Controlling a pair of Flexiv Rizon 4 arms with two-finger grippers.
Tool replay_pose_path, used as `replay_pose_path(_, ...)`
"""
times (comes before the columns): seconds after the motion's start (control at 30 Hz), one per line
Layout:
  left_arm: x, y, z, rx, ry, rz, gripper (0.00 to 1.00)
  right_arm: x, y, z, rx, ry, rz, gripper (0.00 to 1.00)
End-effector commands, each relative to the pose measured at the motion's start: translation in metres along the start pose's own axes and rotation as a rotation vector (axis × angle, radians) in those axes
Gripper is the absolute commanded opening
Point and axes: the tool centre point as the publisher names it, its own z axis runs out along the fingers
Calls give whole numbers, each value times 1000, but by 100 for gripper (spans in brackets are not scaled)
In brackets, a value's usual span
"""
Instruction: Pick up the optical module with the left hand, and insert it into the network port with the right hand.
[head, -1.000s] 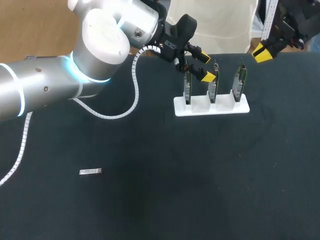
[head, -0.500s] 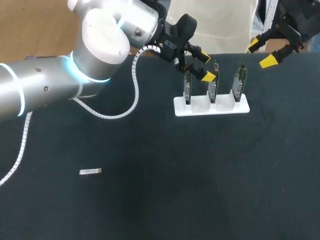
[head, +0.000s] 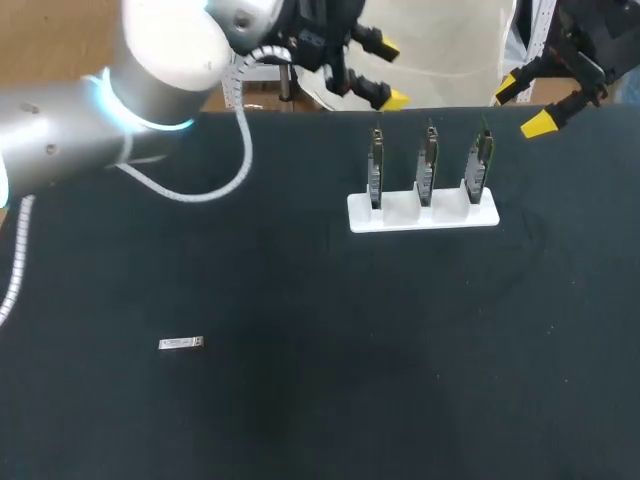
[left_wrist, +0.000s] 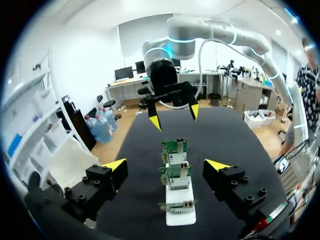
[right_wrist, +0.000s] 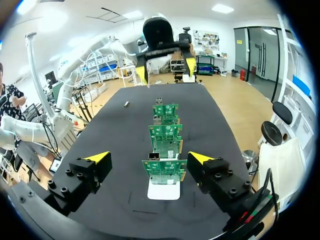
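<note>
Locating the optical module (head: 181, 344): flat on the black table (head: 300, 410), near left, alone, well apart from both claws and from the white holder (head: 422, 214) at far right of centre. Not yet picked up.

Note the left claw (head: 375, 72): fingers spread, nothing between them, over the far table edge, left of the holder. Note the right claw (head: 527, 105): likewise spread and empty, at the far right, just beyond the holder.

Note three green circuit boards (head: 427, 165) upright in a row in the holder. Look for the network port (right_wrist: 155, 156), seemingly a small metal cage on the upper edge of the board nearest the right claw; too small to confirm.

Handling, as judged:
- Treat the module as a small, rigid, light, metal-cased bar, smooth-sided and prone to skid if nudged.
- Take hold across the two long sides near the middle, with the fingers astride the narrow width.
- Bring the fingertips down close to the table before closing, given the low profile.
- Leave the plug end clear of the fingers for handover and insertion.
- Avoid pressure on the ends, probably delicate.
</note>
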Motion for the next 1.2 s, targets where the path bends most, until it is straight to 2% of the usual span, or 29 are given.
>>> replay_pose_path(0.03,0,-25,-53,-105,66,40,100,0,-2,-1,-5,-2,-1,100)
replay_pose_path(0.2,20,-41,-96,-198,202,52,100,0,-2,-1,-5,-2,-1,100)
replay_pose_path(0.4,63,-69,-142,-291,381,-2,100,0,-2,-1,-5,-2,-1,100)
replay_pose_path(0.63,115,-110,-185,-319,505,-78,100,0,-2,-1,-5,-2,-1,100)
replay_pose_path(0.7,134,-122,-195,-313,518,-80,100,0,-2,-1,-5,-2,-1,100)
replay_pose_path(0.77,151,-133,-204,-335,545,-142,100,0,-2,-1,-5,-2,-1,100)
replay_pose_path(0.8,157,-140,-208,-333,536,-143,100,0,-2,-1,-5,-2,-1,100)
replay_pose_path(0.93,185,-166,-215,-316,622,-159,100,0,-2,-1,-5,-2,-1,100)
replay_pose_path(1.03,199,-181,-216,-293,592,-191,100,0,-2,-1,-5,-2,-1,100)
replay_pose_path(1.2,219,-203,-210,-225,615,-204,100,0,-2,-1,-5,-2,-1,100)
